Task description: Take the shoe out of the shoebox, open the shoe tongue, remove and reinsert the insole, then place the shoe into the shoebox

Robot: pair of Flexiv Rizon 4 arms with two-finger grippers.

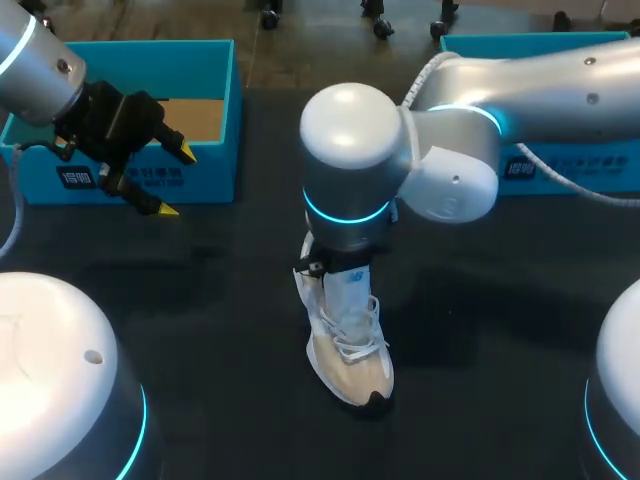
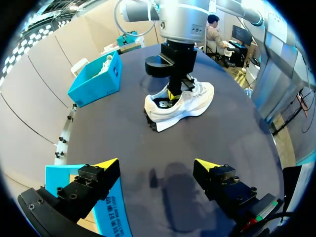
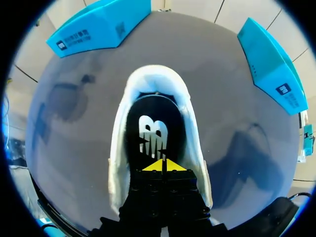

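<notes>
1. R gripper (image 3: 162, 166): tips shut together inside shoe (image 3: 157, 81), just over insole (image 3: 154, 123); grip on it unclear.
2. L gripper (image 2: 157, 165): wide open, empty, by shoebox (image 1: 150, 175).
3. Shoe's out, upright mid table (image 1: 230, 330); insole in. Insole work + reboxing left.

Dark matte counter (image 1: 200, 300) with soft shadows lying across its surface. At its far right edge stands a blue box (image 1: 600, 160) holding pale contents, too small to identify.
</notes>
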